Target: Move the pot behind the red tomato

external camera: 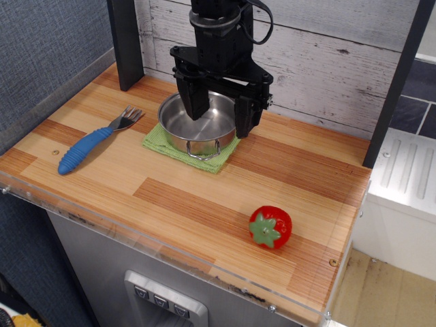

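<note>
The shiny steel pot [197, 127] sits on a green cloth [158, 144] at the back middle of the wooden table. A wire loop handle shows at its front. My gripper [219, 114] is open above it: one finger hangs over the pot, and the other finger hangs outside the pot's rim, so the rim lies between them. The red tomato [270, 227] with a green cap lies at the front right of the table, well apart from the pot.
A fork with a blue handle [95, 142] lies at the left. A dark post [125, 42] stands at the back left and another [398, 82] at the right. A white plank wall [327, 54] runs behind. The table's front edge has a clear lip.
</note>
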`<state>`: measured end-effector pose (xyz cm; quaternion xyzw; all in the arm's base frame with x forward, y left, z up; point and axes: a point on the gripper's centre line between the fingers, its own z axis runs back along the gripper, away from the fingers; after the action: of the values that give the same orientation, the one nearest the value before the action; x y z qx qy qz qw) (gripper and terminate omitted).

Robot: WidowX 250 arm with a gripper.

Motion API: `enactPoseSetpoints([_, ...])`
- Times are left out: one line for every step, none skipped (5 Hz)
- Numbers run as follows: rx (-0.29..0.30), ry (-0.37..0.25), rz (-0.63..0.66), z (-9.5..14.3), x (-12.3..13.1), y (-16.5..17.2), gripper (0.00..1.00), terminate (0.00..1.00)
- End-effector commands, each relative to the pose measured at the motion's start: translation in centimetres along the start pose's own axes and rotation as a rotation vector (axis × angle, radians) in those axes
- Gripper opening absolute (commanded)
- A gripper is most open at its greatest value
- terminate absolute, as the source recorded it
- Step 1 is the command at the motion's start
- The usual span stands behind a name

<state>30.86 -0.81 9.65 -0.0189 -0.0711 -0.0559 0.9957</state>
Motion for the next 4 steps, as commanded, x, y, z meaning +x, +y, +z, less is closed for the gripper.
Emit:
enactPoseSetpoints([0.0, 0.0, 0.0, 0.0, 0.0, 0.0, 1.0, 0.0])
enactPoseSetpoints([0.003, -0.037, 0.015, -0.7, 2.2, 0.3, 1.0, 0.0])
enactPoseSetpoints([0.026, -0.043, 0.037, -2.2, 4.0, 1.0, 1.0, 0.0])
enactPoseSetpoints([0.042, -0.028, 0.05, -3.7, 5.1, 1.6, 1.0, 0.0])
